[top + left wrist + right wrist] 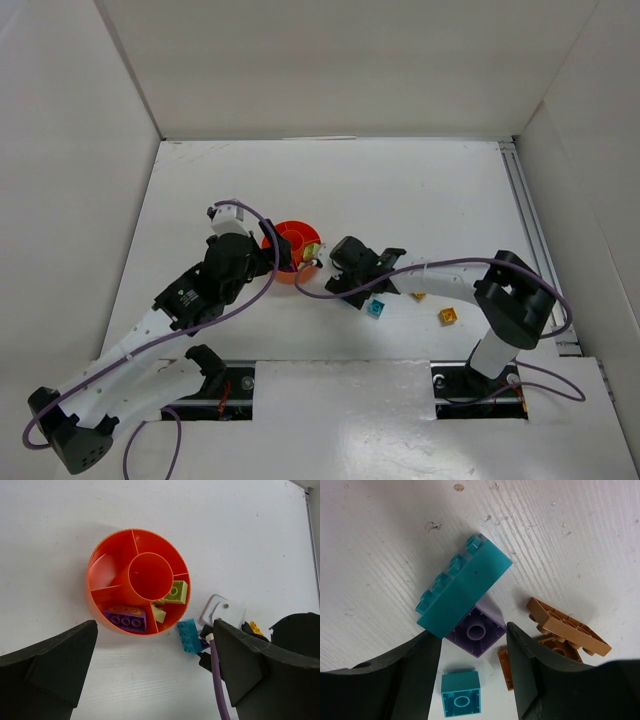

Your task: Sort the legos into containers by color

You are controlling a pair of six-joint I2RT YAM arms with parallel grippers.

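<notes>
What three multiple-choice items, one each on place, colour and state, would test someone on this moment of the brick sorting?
1. Where do the pale green bricks lie relative to the purple brick in the dish?
A. the same wedge
B. the next wedge
C. outside the dish

2. What colour is the brick on the table nearest the dish?
A. teal
B. brown
C. orange

3. How are the left fingers?
A. shut on a brick
B. gripping the dish rim
C. wide open and empty

Answers:
1. B, a divider separates them from the purple brick.
2. A, the teal brick lies just off the rim.
3. C, nothing sits between them above the dish.
</notes>
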